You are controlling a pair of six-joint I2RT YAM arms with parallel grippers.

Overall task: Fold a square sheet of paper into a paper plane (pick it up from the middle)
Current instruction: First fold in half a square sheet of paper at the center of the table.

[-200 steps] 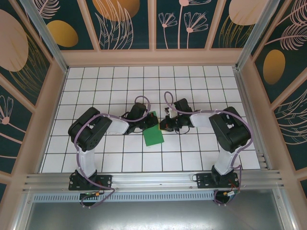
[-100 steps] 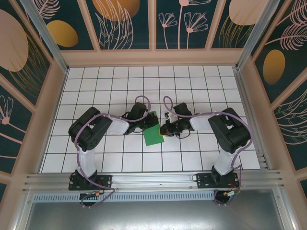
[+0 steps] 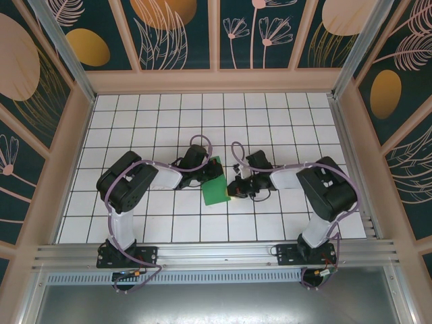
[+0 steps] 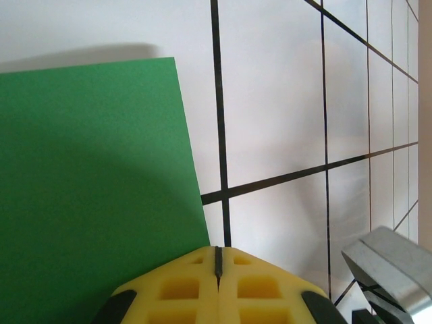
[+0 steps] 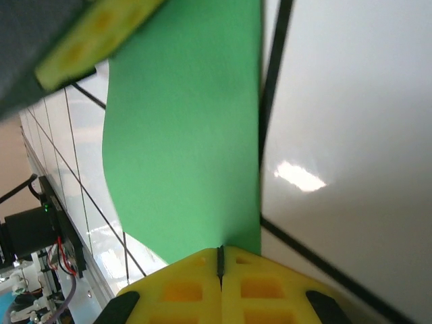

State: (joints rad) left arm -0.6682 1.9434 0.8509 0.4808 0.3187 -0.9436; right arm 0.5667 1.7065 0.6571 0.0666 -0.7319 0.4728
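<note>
The white table point(image 3: 135, 115), ruled into square tiles by black lines, lies under both sets of fingers. Two black and white arms reach in from the near edge, the left arm point(image 3: 128, 185) and the right arm point(image 3: 324, 189), and meet near the middle of the table.

The thin plain green sheet of paper point(image 3: 216, 192) lies folded over and bulging on the table between the two sets of fingers, and from above it looks like a narrow upright rectangle.

The left fingers point(image 4: 226, 263) are yellow and clenched, pads meeting along a thin seam with nothing seen between them. The paper spreads ahead and to their left, and its straight edge runs down to their tips.

The right fingers point(image 5: 228, 260), also yellow, are clenched the same way. The green paper stretches straight ahead from their tips, its right edge beside a black tile line.
</note>
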